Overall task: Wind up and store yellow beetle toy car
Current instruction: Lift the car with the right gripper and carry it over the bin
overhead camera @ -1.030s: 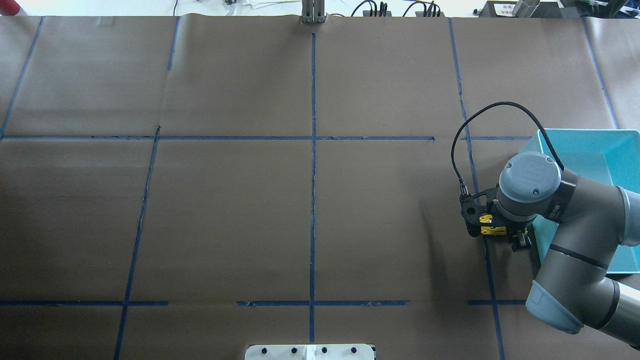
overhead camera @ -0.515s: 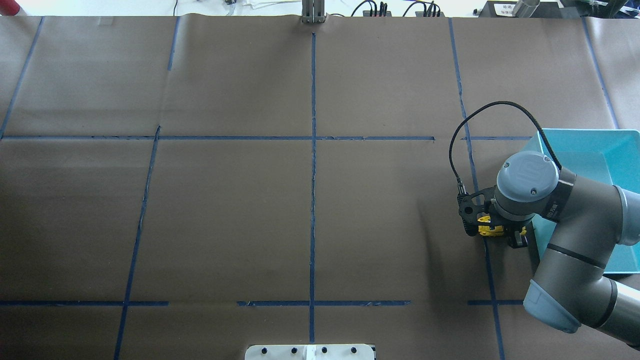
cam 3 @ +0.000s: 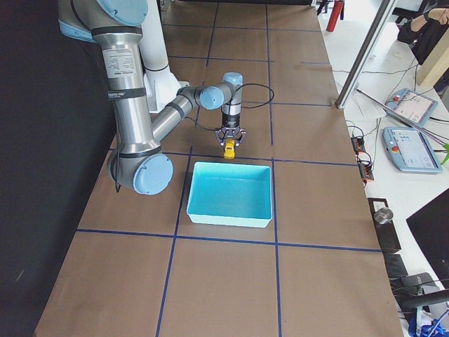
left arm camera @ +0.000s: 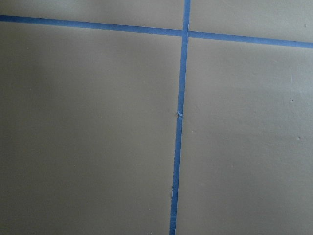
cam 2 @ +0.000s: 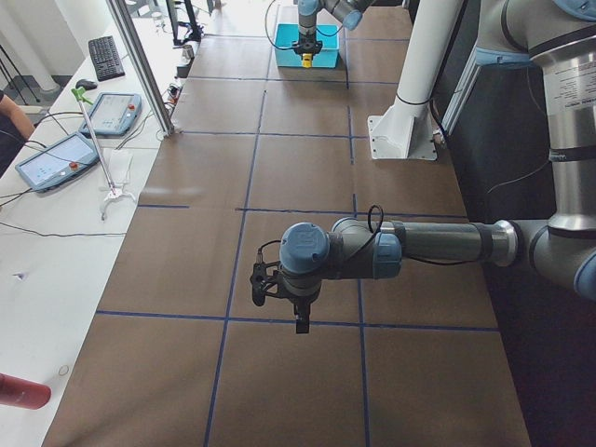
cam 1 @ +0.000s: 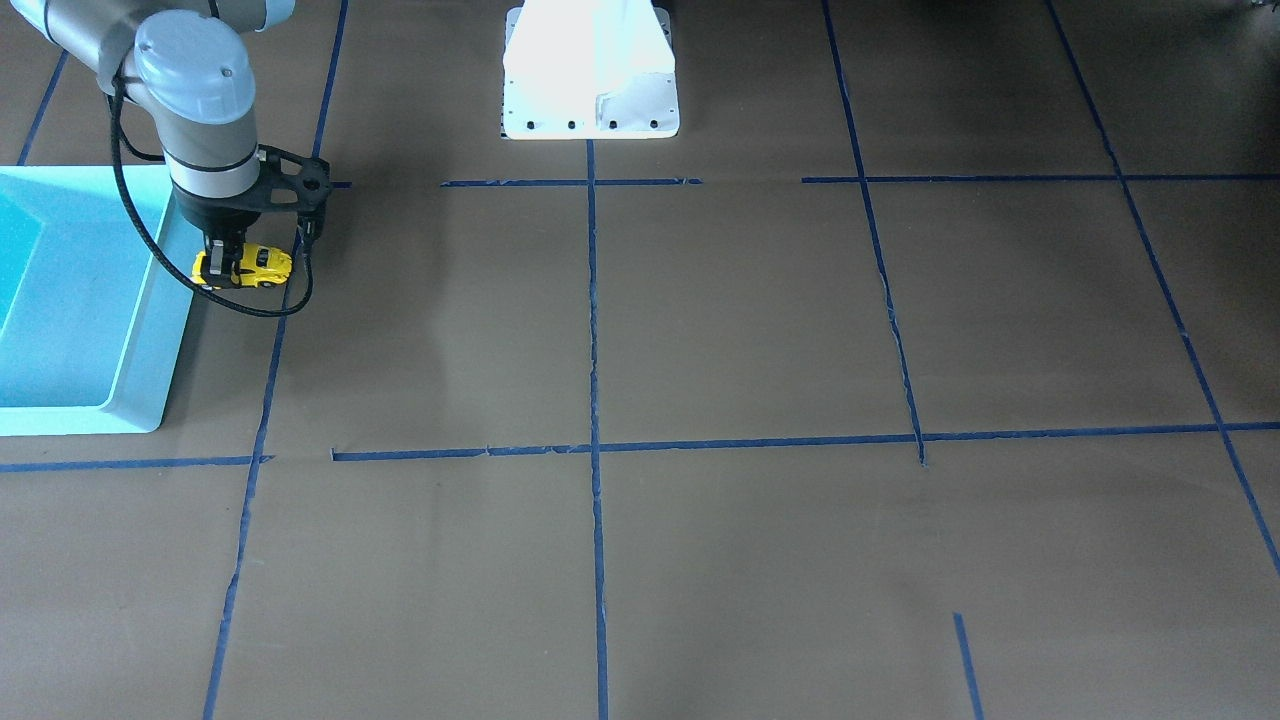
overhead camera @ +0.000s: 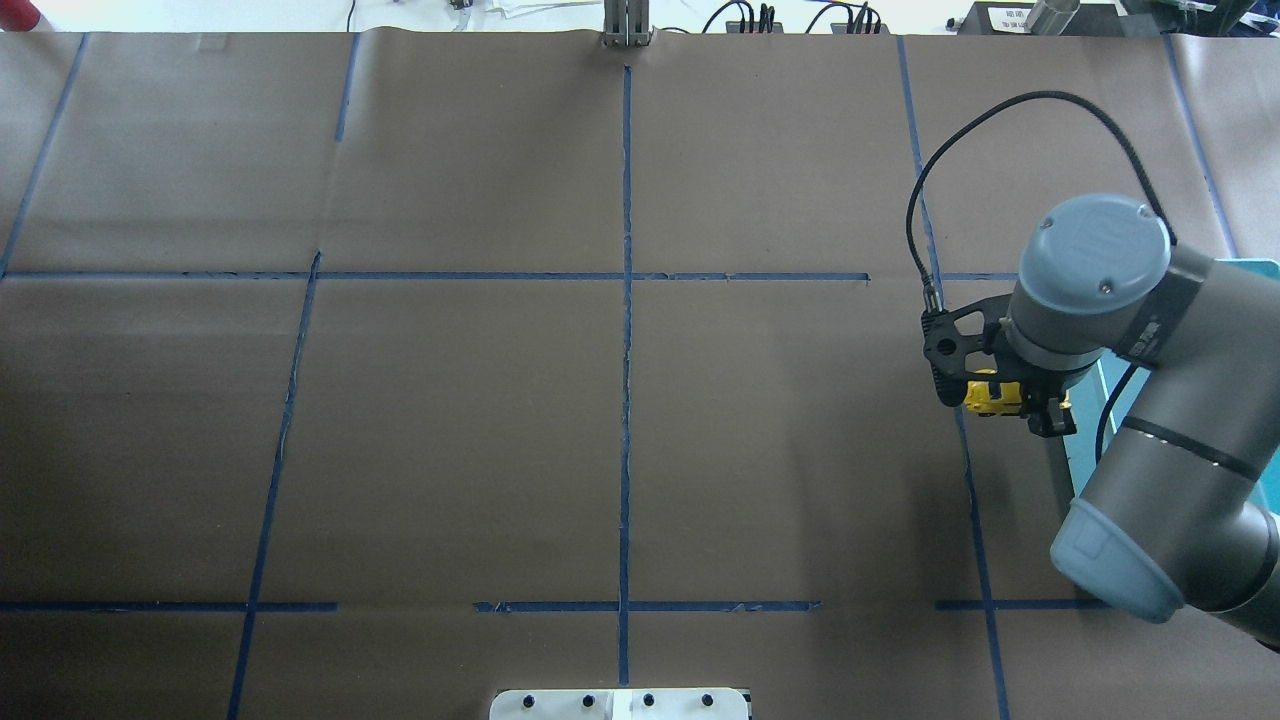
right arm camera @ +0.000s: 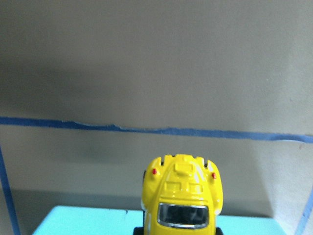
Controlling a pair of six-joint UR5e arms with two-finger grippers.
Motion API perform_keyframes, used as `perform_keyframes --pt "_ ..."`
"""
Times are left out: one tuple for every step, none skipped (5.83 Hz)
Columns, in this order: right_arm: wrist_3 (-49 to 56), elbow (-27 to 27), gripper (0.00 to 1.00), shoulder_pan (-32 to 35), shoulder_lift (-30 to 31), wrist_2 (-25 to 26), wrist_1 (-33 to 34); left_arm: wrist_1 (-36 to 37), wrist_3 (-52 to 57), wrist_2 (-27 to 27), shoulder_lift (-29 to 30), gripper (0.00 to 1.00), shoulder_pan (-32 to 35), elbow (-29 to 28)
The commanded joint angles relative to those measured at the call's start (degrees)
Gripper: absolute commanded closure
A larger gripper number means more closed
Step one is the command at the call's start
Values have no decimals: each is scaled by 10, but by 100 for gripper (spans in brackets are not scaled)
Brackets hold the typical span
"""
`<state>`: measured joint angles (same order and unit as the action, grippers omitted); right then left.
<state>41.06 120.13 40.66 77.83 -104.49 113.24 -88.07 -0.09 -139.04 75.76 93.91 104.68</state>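
Observation:
My right gripper (cam 1: 228,264) is shut on the yellow beetle toy car (cam 1: 266,266) and holds it off the table. The car hangs just outside the long rim of the turquoise bin (cam 1: 150,330). From overhead the car (overhead camera: 990,398) peeks out under the right wrist, whose arm covers most of the bin (overhead camera: 1250,265). The right wrist view shows the car (right arm camera: 182,196) from above, with the bin's edge (right arm camera: 73,221) below it. My left gripper (cam 2: 300,321) hovers over bare brown paper far from the car. It shows only in the exterior left view, so I cannot tell its state.
Brown paper with blue tape lines (overhead camera: 626,300) covers the table. The robot's white base (cam 1: 590,70) stands at the table's middle edge. A black cable (overhead camera: 1000,110) loops above the right wrist. Tablets and a keyboard lie on a side table (cam 2: 65,158).
The right arm has lifted the car and carried it toward the far side of the table, alongside the bin. The arm now covers most of the bin from overhead.

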Motion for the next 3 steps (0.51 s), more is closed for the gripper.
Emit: perform_keyframes --pt "82 39 87 72 59 -1 14 0 0 0 0 0 0 0" --pt "122 39 86 111 87 -16 13 1 0 0 0 0 0 1" --pt "135 37 86 132 132 -37 -28 1 0 0 0 0 0 1"
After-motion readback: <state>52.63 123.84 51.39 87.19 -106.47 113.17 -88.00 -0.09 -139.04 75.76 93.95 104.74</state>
